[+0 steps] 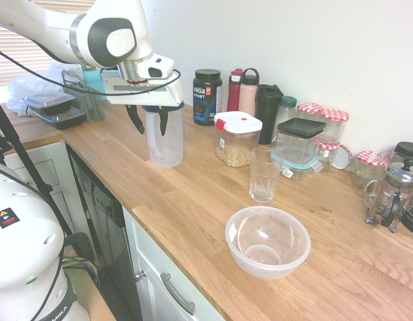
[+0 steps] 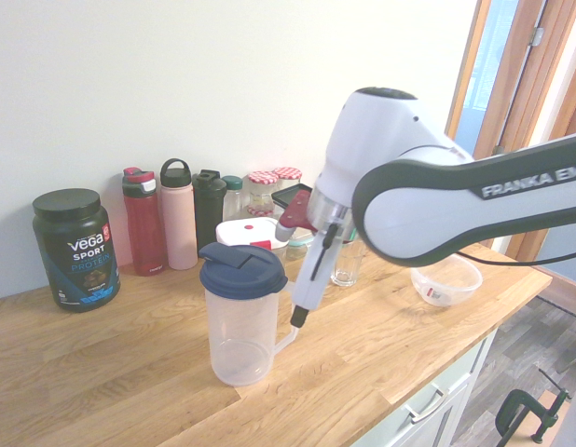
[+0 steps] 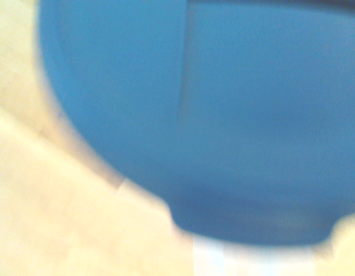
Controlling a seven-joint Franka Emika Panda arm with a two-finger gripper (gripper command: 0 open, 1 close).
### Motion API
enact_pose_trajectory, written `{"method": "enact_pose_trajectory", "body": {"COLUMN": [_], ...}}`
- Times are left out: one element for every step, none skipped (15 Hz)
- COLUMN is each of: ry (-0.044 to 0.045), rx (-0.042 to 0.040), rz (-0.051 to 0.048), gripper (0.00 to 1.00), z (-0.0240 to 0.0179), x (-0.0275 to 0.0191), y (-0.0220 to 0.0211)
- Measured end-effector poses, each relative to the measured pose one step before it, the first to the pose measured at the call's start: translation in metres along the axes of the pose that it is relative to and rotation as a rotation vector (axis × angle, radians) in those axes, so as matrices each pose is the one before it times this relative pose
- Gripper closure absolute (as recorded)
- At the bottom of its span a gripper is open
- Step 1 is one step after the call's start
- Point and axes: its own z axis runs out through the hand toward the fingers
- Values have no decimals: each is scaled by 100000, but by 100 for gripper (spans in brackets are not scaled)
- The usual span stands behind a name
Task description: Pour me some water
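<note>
The tall translucent jug (image 1: 166,142) (image 2: 241,335) stands upright on the wooden counter (image 1: 193,200), its dark blue lid (image 2: 242,268) (image 3: 223,115) on. Water cannot be made out inside it. My gripper (image 1: 149,122) hangs just above and at the handle side of the jug, its dark fingers (image 2: 302,289) spread apart on either side of the handle (image 2: 290,335), open and not clamping it. The ribbed drinking glass (image 1: 264,174) (image 2: 344,263) stands empty further along the counter, and the wide clear bowl (image 1: 267,242) (image 2: 445,279) sits beyond it near the front edge.
Along the wall stand a black protein tub (image 1: 207,95), several bottles (image 1: 248,91), a lidded food box (image 1: 237,138), jars (image 1: 335,124) and a French press (image 1: 391,194). Stacked containers (image 1: 56,107) lie at the counter's far end. The counter's front edge drops to cabinets.
</note>
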Motion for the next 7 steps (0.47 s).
{"method": "enact_pose_trajectory", "body": {"ry": [-210,840,1117,466,-646,-1684,-1825], "rx": [-110,-632,-1289,-1901,-1970,-1138,-1105], "rz": [-1320,172,1959,4624,6719,6904,6670], "gripper": [0,0,0,0,0,0,0], "z": [-1163,-1051,-686,28,663,1236,1539], "x": [-776,-634,-223,409,1134,1478,1652], "y": [991,999,1167,1601,2086,2187,2101]}}
